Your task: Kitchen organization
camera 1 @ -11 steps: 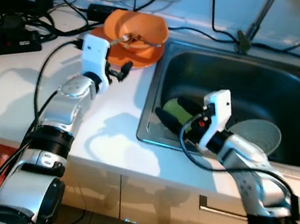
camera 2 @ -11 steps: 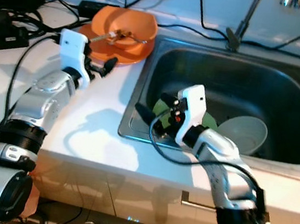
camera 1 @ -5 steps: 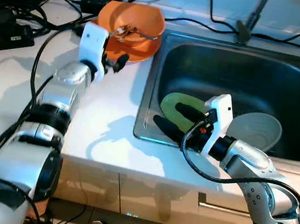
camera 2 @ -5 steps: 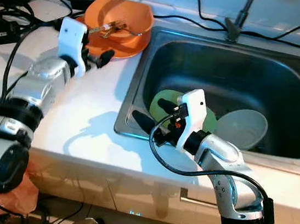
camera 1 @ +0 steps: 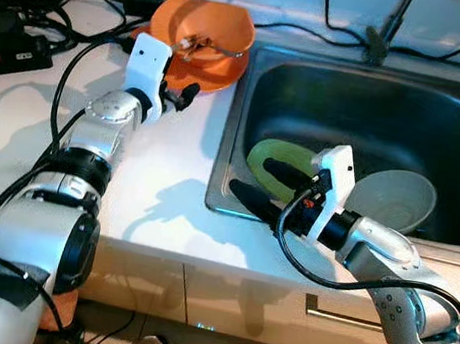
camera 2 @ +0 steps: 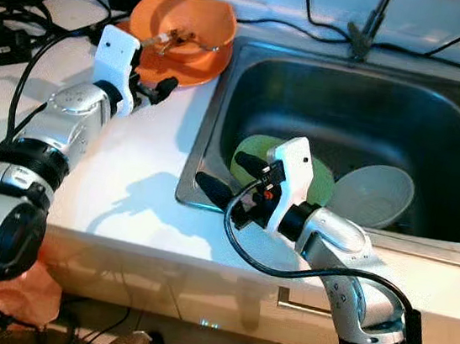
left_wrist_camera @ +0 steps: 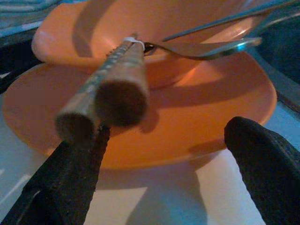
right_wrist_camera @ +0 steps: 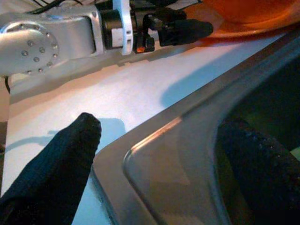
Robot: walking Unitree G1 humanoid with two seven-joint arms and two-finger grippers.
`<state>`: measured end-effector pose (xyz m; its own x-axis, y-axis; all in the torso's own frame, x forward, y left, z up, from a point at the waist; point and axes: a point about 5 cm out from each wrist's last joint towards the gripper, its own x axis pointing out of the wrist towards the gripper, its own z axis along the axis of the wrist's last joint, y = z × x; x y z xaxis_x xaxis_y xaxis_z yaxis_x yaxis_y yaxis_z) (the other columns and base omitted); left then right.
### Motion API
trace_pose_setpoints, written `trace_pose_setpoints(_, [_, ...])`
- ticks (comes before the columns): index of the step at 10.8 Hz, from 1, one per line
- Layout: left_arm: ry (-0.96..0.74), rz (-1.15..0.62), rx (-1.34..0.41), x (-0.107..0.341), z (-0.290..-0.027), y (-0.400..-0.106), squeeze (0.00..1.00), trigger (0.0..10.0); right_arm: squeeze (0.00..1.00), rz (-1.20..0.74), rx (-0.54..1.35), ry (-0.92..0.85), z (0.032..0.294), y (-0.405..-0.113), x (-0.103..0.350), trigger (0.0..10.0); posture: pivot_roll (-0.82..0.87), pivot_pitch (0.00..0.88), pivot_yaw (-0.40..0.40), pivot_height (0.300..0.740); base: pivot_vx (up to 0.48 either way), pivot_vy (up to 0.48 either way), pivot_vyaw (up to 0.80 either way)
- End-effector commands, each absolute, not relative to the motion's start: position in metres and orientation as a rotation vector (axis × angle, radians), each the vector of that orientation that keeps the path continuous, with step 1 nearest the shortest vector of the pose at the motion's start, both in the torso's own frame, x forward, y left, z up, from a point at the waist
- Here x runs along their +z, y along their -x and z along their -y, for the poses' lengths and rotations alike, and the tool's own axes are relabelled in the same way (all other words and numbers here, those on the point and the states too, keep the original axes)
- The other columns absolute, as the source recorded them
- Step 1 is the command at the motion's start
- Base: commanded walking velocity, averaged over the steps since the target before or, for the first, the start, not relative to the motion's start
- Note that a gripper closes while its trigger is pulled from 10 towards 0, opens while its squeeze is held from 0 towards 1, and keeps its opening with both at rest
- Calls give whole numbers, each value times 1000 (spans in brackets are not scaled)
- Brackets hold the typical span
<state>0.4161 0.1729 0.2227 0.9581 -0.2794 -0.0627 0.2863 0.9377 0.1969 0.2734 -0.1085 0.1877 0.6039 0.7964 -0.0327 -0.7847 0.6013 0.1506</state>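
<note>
Two sets of fingers in play, both spread and holding nothing. Biggest first:

The sink (camera 1: 442, 107): my right fingers (camera 1: 264, 187) straddle its near-left corner, one finger over the worktop (camera 1: 169, 215), the other above the basin. The green plate (camera 1: 270, 156) lies flat on the basin floor just beyond the inner finger, with the grey bowl (camera 1: 396, 198) beside it, further from my right fingers. No contact with either that I can see.

The orange plate (camera 2: 189, 63) sits on the worktop just ahead of my left fingers (camera 1: 174, 99), with the orange bowl (camera 1: 202, 28) stacked on it. A fork (left_wrist_camera: 206, 47) and wooden chopsticks (left_wrist_camera: 110, 77) rest in the bowl, the chopstick ends pointing out towards me. In the left wrist view the chopstick ends sit between my fingertips (left_wrist_camera: 70, 183), nearer one pad, not yet touched.

My read: the step in hand is a left-side pick at the orange stack, probably the chopsticks.

To do it well:
- centre the pair between the pads before closing, or they'll splay
- approach low and straight; nudging the chopsticks could tip the bowl or roll the fork out
- keep the right side parked until the left is clear
</note>
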Motion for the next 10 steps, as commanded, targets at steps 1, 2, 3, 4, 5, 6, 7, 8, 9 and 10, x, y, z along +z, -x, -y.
trace_pose_setpoints(1, [-211, -79, -315, 219, -170, -417, 0, 10000, 0, -105, 923, -132, 107, -269, 188, 10000, 39, 195, 24, 740, 0, 0, 0])
trace_pose_setpoints(2, [-203, -88, -319, 220, -170, -417, 0, 10000, 0, -106, 921, -132, 108, -268, 188, 10000, 39, 195, 24, 740, 0, 0, 0])
trace_pose_setpoints(3, [-193, -95, -327, 221, -169, -418, 0, 10000, 0, -106, 920, -132, 109, -268, 188, 10000, 39, 195, 24, 740, 0, 0, 0])
trace_pose_setpoints(4, [-211, -114, -346, 220, -171, -417, 0, 10000, 0, -106, 919, -131, 109, -268, 188, 10000, 34, 194, 27, 740, 0, 0, 0])
trace_pose_setpoints(5, [-198, -136, -350, 220, -173, -417, 0, 10000, 0, -106, 917, -129, 109, -268, 188, 10000, 33, 194, 28, 740, 0, 0, 0])
trace_pose_setpoints(6, [-179, -160, -342, 218, -177, -417, 0, 10000, 0, -107, 916, -125, 109, -268, 187, 10000, 33, 193, 30, 740, 0, 0, 0])
trace_pose_setpoints(7, [-141, -189, -318, 217, -182, -417, 0, 10000, 0, -106, 916, -123, 109, -268, 187, 10000, 31, 193, 32, 740, 0, 0, 0])
trace_pose_setpoints(8, [-95, -200, -287, 217, -187, -416, 0, 10000, 0, -104, 915, -121, 108, -268, 187, 10000, 29, 193, 32, 740, 0, 0, 0])
trace_pose_setpoints(9, [-53, -216, -269, 216, -190, -416, 0, 10000, 0, -103, 914, -120, 109, -268, 187, 10000, 25, 193, 31, 740, 0, 0, 0])
trace_pose_setpoints(10, [-51, -247, -280, 213, -192, -415, 0, 10000, 0, -104, 914, -119, 109, -268, 187, 10000, 23, 195, 29, 740, 0, 0, 0])
